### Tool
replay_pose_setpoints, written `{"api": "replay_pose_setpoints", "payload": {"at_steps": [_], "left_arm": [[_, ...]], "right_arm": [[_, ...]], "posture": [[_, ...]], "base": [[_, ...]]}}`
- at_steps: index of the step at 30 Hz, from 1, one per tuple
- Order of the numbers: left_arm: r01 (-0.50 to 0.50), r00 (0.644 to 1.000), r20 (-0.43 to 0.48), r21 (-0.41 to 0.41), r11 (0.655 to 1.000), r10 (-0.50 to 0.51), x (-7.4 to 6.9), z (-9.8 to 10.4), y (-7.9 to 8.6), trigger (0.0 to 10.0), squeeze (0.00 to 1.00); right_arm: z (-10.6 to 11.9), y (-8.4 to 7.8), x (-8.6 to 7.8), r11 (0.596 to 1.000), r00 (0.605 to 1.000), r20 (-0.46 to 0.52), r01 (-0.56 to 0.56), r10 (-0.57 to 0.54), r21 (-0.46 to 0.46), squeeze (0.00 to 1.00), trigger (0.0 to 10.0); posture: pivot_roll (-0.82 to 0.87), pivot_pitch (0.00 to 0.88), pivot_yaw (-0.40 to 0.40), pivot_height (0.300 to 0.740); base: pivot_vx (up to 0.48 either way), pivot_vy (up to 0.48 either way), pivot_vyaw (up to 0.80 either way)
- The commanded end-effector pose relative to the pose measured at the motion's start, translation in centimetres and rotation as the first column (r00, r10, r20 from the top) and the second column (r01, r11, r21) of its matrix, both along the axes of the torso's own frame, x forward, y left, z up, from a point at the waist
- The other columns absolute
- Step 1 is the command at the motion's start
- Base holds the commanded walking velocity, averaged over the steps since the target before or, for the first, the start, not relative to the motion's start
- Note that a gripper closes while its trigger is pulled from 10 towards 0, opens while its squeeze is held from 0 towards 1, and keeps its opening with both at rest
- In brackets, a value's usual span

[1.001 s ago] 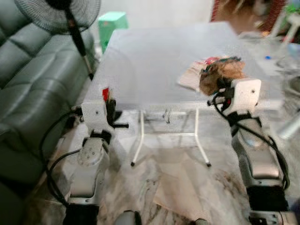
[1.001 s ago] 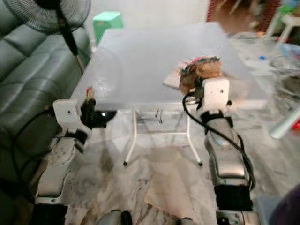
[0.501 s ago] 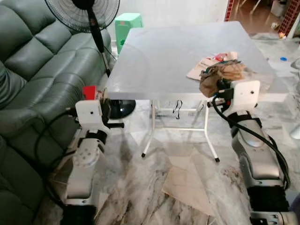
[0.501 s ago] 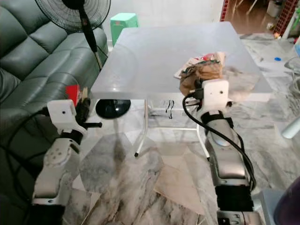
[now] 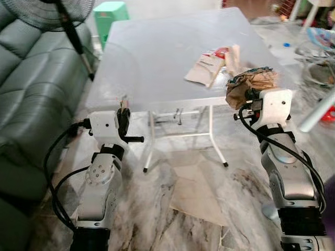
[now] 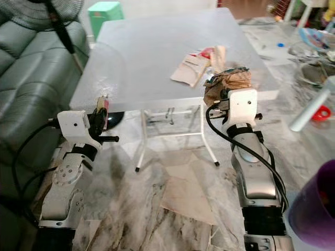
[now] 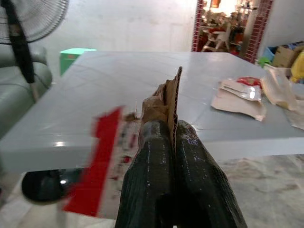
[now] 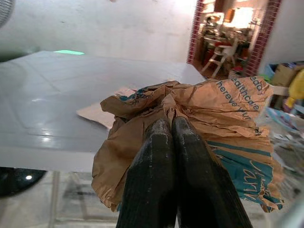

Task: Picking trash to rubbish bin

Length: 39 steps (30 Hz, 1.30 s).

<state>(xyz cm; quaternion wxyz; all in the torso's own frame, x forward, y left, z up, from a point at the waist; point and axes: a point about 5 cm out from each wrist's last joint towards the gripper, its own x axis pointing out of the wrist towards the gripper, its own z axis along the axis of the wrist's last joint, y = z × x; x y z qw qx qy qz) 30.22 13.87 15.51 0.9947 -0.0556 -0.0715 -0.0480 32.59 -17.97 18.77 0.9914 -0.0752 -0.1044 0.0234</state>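
My right gripper (image 8: 170, 122) is shut on a crumpled brown paper bag (image 5: 249, 82) with teal print, held up at the table's near right corner. A flat scrap of red-printed cardboard (image 7: 99, 159) stands upright in my left gripper (image 7: 172, 126), which is shut on it above the near left corner of the table (image 5: 157, 57). A curved purple rim, possibly the bin (image 6: 315, 208), shows at the bottom right of the right eye view. More wrappers (image 5: 208, 65) lie on the tabletop's right side.
A green sofa (image 5: 31, 89) runs along the left, with a standing fan (image 5: 67, 23) beside it and a green stool (image 5: 107, 11) behind the table. The floor is marble. Clutter and a white pole (image 5: 319, 110) stand at the right.
The whole picture has shifted as the camera moved, and more of the purple rim has come into sight. Both grippers keep the same hold on their pieces.
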Motion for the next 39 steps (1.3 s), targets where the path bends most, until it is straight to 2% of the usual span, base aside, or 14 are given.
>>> {"api": "replay_pose_setpoints", "payload": {"at_steps": [1, 2, 3, 24, 39], "left_arm": [[-0.004, 1.0, 0.003, 0.005, 1.0, 0.004, 0.16, 0.09, 0.37, 0.7, 0.0], [-0.002, 1.0, 0.004, 0.004, 1.0, 0.002, 0.17, 0.1, 0.37, 0.7, 0.0], [0.0, 1.0, 0.004, 0.003, 1.0, 0.0, 0.18, 0.1, 0.36, 0.0, 0.0], [0.011, 1.0, -0.005, -0.009, 1.0, -0.012, 0.1, -0.06, 0.32, 0.0, 0.0], [0.025, 1.0, -0.018, 0.008, 1.0, -0.025, 0.06, -0.3, 0.37, 0.0, 0.0]], "right_arm": [[0.13, 0.19, 0.03, 1.0, 1.0, 0.002, 0.0, 0.0, 0.005, 0.0, 10.0], [0.13, 0.2, 0.03, 1.0, 1.0, 0.002, 0.0, 0.0, 0.004, 0.0, 10.0], [0.14, 0.21, 0.04, 1.0, 1.0, 0.002, 0.0, 0.0, 0.004, 0.0, 10.0], [0.13, 0.36, -0.05, 1.0, 1.0, 0.009, -0.005, 0.005, 0.007, 0.0, 10.0], [0.08, 0.5, -0.1, 1.0, 1.0, 0.006, -0.007, 0.007, 0.006, 0.0, 10.0]], "posture": [[-0.04, 0.046, 0.065, 0.74], [-0.04, 0.046, 0.065, 0.74], [-0.04, 0.046, 0.065, 0.74], [-0.04, 0.052, 0.07, 0.74], [-0.04, 0.055, 0.072, 0.74]], "base": [[0.0, 0.0, -0.77], [0.0, 0.0, -0.77], [0.0, 0.0, -0.77], [0.0, 0.0, -0.78], [0.0, 0.0, -0.05]]}}
